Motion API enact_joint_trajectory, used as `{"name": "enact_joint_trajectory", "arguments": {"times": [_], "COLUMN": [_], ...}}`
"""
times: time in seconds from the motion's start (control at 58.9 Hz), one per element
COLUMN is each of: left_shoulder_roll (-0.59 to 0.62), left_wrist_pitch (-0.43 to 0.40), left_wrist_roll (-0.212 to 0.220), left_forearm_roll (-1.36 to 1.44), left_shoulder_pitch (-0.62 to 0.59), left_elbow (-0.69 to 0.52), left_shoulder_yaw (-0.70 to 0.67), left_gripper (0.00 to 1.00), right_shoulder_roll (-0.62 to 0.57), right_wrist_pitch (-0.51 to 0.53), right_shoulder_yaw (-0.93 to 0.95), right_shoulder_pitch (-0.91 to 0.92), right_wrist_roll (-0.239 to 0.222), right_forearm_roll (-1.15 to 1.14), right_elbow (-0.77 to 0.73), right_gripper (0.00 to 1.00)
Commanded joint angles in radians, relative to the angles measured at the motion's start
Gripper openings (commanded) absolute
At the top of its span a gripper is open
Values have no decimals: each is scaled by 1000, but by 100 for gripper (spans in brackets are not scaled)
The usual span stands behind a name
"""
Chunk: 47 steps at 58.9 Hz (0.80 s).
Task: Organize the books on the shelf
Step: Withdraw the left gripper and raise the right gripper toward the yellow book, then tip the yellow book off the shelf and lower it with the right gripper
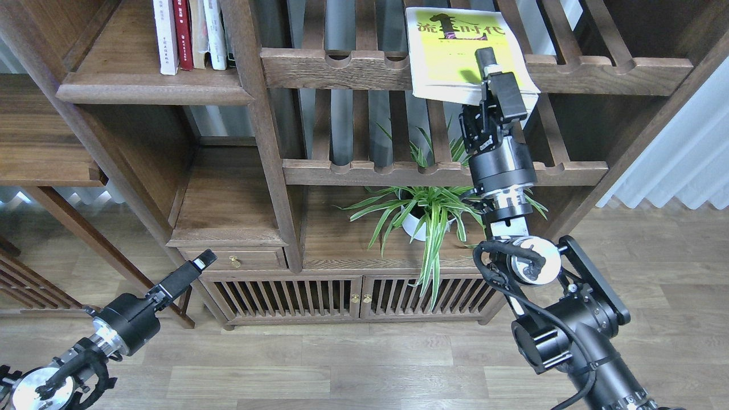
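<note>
The yellow-green book [450, 57] with large black characters lies flat on the upper slatted rack, its front edge hanging over the rail. My right gripper [484, 71] is at that edge. Its upper finger [486, 57] is above the cover and casts a shadow on it; the lower finger is hidden under the book. The jaws look open around the edge. On the solid dark-brown shelf [154, 88] at the upper left a dark red book [182, 34] stands between a pale white one [165, 34] and cream ones. My left gripper [196, 265] hangs low and empty.
A potted spider plant [421, 213] stands under the lower slatted rack [364, 171], just behind my right arm. A white edge [527, 102] shows under the yellow-green book. A low cabinet with slatted doors [342, 296] and a small drawer [233, 259] is below.
</note>
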Motion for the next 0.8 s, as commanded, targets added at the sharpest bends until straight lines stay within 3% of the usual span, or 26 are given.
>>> {"name": "enact_joint_trajectory", "arguments": {"times": [0.0, 0.068, 0.119, 0.306, 0.578, 0.782], "left_shoulder_roll": [0, 0, 0, 0, -14, -14], "left_wrist_pitch": [0, 0, 0, 0, 0, 0], "left_wrist_roll": [-1, -1, -1, -7, -9, -10], "left_forearm_roll": [0, -2, -2, -5, -28, -35], "left_shoulder_pitch": [-1, -1, -1, 1, 1, 1], "left_elbow": [0, 0, 0, 2, 2, 16], "left_shoulder_yaw": [0, -1, -3, -12, -12, -17], "left_gripper": [87, 87, 87, 87, 89, 90], "right_shoulder_roll": [0, 0, 0, 0, 0, 0], "right_wrist_pitch": [4, 10, 13, 52, 84, 151], "right_shoulder_yaw": [0, 2, 2, -20, -193, -284], "right_shoulder_pitch": [-4, -8, -11, -43, -155, -230], "right_wrist_roll": [3, 6, 12, 11, 12, 12], "right_forearm_roll": [-3, -1, -3, -4, -9, -49], "right_elbow": [0, 0, 2, 48, 230, 258], "right_gripper": [23, 9, 5, 4, 4, 4]}}
